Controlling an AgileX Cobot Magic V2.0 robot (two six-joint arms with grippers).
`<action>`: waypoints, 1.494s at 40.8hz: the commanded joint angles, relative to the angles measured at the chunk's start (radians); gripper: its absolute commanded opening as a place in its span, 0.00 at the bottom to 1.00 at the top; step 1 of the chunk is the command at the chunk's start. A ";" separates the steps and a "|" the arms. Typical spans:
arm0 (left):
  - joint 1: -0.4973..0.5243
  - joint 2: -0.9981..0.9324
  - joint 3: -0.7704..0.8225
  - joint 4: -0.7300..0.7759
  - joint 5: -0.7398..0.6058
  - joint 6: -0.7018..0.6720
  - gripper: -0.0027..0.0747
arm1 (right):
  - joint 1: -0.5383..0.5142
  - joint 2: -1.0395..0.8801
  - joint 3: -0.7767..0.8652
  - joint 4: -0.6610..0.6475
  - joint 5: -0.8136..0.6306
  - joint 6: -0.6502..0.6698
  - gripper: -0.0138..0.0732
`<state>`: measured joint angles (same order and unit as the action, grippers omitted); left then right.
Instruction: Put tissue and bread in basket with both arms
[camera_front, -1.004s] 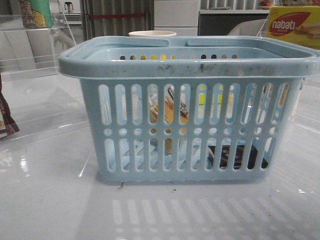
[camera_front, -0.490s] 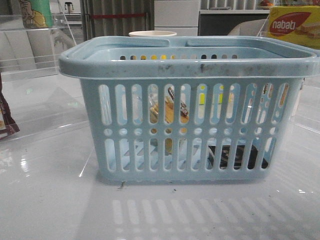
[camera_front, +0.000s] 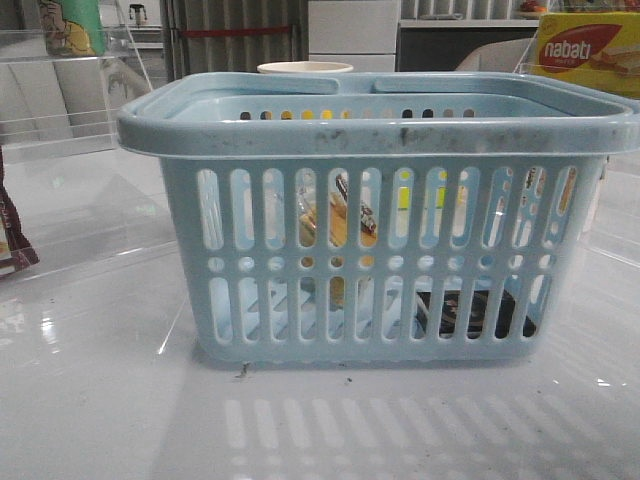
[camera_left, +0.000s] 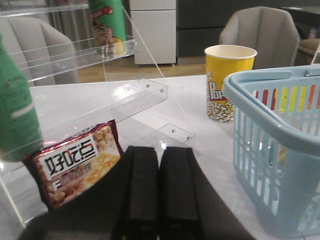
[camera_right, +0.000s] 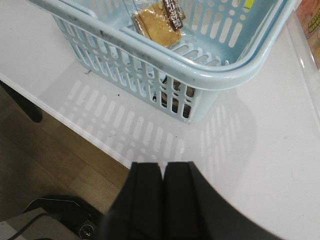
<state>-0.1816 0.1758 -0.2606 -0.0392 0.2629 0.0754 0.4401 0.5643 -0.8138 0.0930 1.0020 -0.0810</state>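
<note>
both grippers, left (camera_left: 159, 187) and right (camera_right: 162, 200), have fingers pressed together, holding nothing. bread (camera_right: 159, 21) and tissue (camera_front: 475, 312) lie in the basket (camera_front: 375, 130), apart from both.

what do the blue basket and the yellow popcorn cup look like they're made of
The light blue slotted basket looks like moulded plastic: a thick, smooth, scuffed rim and evenly cut slots and holes. The yellow popcorn cup looks like printed paper, with a thin rolled lip and matte cream inside, though a plastic lining can't be ruled out.

Light blue slotted basket (camera_front: 380, 250) stands upright; inside, wrapped golden bread (camera_front: 340, 215) leans at 12 o'clock, dark tissue (camera_front: 475, 312) lies flat at 4 o'clock.
</note>
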 joint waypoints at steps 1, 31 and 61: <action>0.038 -0.076 0.068 -0.024 -0.137 -0.010 0.15 | -0.001 0.001 -0.027 -0.008 -0.063 -0.002 0.22; 0.092 -0.199 0.274 -0.022 -0.300 -0.010 0.15 | -0.001 0.001 -0.027 -0.008 -0.062 -0.002 0.22; 0.092 -0.199 0.274 -0.022 -0.300 -0.010 0.15 | -0.001 0.001 -0.027 -0.008 -0.062 -0.002 0.22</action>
<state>-0.0911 -0.0056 0.0065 -0.0531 0.0523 0.0754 0.4401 0.5627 -0.8138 0.0907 1.0024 -0.0810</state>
